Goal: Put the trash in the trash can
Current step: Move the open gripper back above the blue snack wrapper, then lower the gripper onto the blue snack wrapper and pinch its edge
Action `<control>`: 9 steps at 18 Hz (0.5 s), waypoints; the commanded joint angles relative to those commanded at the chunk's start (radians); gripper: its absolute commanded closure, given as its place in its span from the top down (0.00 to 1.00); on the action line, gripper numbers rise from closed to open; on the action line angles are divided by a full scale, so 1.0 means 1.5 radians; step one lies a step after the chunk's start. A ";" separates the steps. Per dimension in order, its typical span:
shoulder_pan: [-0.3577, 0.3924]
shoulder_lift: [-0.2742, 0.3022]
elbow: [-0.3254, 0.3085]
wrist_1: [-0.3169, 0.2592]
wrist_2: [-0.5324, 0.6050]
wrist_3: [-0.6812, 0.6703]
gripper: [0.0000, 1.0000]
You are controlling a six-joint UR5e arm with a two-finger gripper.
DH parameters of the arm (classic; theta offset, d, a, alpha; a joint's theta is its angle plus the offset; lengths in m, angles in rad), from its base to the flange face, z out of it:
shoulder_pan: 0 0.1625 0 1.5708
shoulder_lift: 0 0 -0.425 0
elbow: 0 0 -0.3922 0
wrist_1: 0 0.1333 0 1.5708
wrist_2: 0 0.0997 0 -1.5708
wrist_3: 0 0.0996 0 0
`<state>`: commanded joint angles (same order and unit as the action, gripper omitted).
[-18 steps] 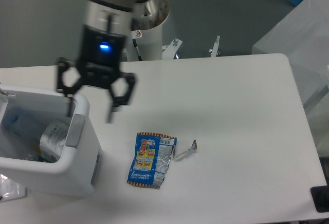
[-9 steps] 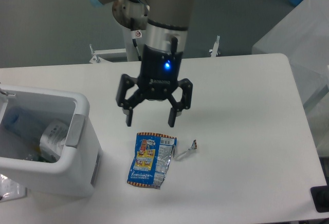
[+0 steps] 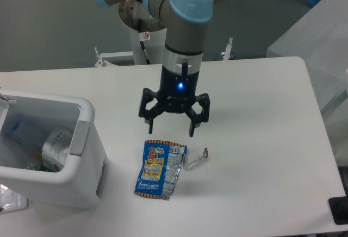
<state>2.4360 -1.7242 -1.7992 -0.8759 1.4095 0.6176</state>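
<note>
A flat blue-and-yellow snack packet [image 3: 160, 169] lies on the white table, its silver foil side turned up on the right. A small silver foil scrap [image 3: 198, 158] rests just right of it. My gripper [image 3: 170, 130] hangs open well above the packet's top edge, fingers spread wide and empty, a blue light lit on its body. The white trash can [image 3: 81, 163] stands at the left with a grey handle panel facing the packet. Inside it lies a crumpled clear-white wrapper [image 3: 55, 144] among other litter.
The arm's base column [image 3: 142, 33] rises behind the table's far edge. A clear plastic scrap [image 3: 10, 199] lies at the lower left beside the bin. A pale covered box [image 3: 321, 41] stands off the table at the right.
The gripper has swung from over the trash can's rim rightwards across the table and come down towards the snack packet, staying open.
</note>
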 joint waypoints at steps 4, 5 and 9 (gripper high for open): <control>-0.018 -0.010 -0.033 0.003 0.047 0.114 1.00; -0.019 -0.014 -0.035 0.003 0.052 0.136 1.00; -0.059 -0.052 -0.037 0.005 0.112 0.226 1.00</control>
<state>2.3472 -1.8023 -1.8546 -0.8682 1.5781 0.9570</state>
